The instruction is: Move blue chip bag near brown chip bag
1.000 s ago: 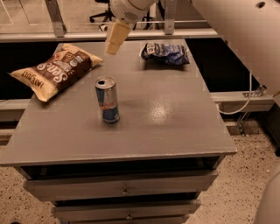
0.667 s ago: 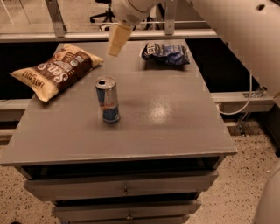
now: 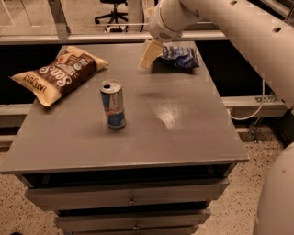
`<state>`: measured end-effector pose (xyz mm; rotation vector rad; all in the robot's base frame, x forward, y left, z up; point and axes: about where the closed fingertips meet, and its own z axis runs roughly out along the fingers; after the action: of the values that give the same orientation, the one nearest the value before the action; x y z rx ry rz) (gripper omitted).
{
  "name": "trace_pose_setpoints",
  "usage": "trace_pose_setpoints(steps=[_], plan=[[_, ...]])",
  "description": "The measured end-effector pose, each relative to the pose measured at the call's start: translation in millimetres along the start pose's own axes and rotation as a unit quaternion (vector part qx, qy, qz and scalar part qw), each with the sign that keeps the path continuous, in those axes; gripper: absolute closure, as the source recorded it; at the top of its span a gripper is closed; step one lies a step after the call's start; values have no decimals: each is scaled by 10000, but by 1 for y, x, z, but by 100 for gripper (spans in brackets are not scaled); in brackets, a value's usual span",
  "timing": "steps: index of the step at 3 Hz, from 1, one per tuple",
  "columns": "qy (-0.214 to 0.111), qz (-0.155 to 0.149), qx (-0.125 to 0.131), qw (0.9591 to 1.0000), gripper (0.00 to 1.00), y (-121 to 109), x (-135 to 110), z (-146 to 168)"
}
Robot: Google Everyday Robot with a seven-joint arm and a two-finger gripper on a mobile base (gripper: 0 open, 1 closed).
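The blue chip bag (image 3: 180, 56), small, dark and wrinkly, lies at the far right of the grey table top (image 3: 183, 124). The brown chip bag (image 3: 59, 73), large with yellow-tan ends, lies at the far left. My gripper (image 3: 148, 54) hangs from the pale arm (image 3: 220, 23) well above the table, right beside the left end of the blue bag. I cannot tell whether it touches the bag. The bag's left edge is partly hidden behind it.
A blue-and-silver drink can (image 3: 113, 104) stands upright in the left middle of the table, between the two bags and nearer the front. Drawers (image 3: 128, 197) sit below the table top. An office chair (image 3: 112, 9) stands on the floor behind.
My gripper has moved right and down, from near the table's back middle to the left end of the blue chip bag. The bags and can have not moved.
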<state>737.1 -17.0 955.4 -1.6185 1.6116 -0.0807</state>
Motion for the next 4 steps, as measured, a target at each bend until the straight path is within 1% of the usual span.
trace_pose_setpoints(steps=[1, 2, 3, 4], plan=[[244, 548, 38, 9982, 0, -6, 51, 20], [403, 1220, 77, 9917, 0, -6, 87, 42], [518, 1608, 84, 9856, 0, -4, 104, 55], [555, 1814, 251, 9815, 25, -12, 113, 59]])
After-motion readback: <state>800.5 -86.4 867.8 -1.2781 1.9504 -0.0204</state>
